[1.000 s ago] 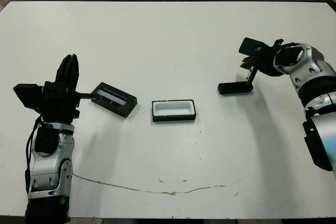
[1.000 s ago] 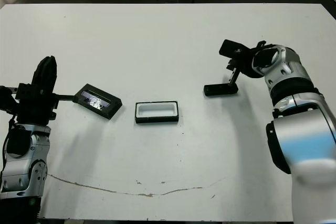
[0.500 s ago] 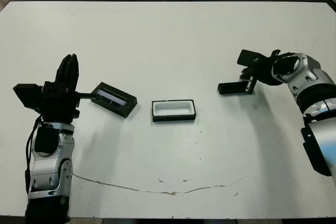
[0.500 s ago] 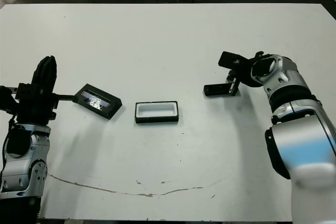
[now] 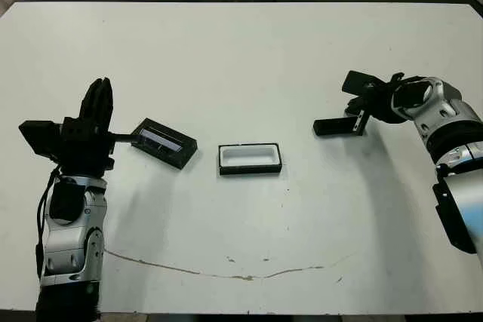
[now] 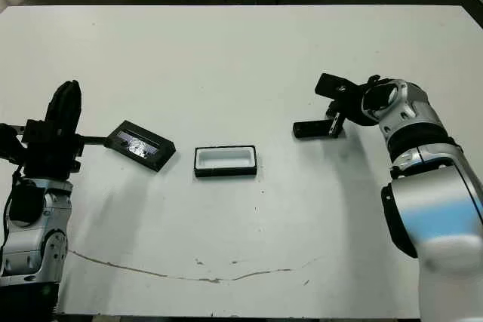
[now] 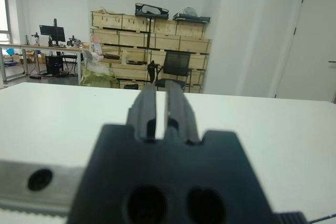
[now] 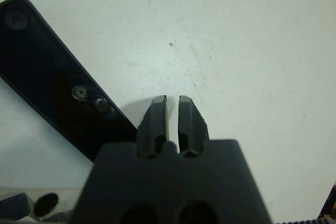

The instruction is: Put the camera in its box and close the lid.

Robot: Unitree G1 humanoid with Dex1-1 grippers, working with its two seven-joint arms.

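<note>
Our right gripper [image 5: 359, 116], fingers pressed together and holding nothing, touches the camera's [image 5: 336, 127] end; bare table [image 5: 241, 58] lies around the box [image 5: 250, 158].

The left gripper [image 7: 161, 109] had its fingers nearly together over the bare white table [image 7: 273, 129]; stacked crates [image 7: 142, 30] and an office chair [image 7: 174, 66] stood beyond.
</note>
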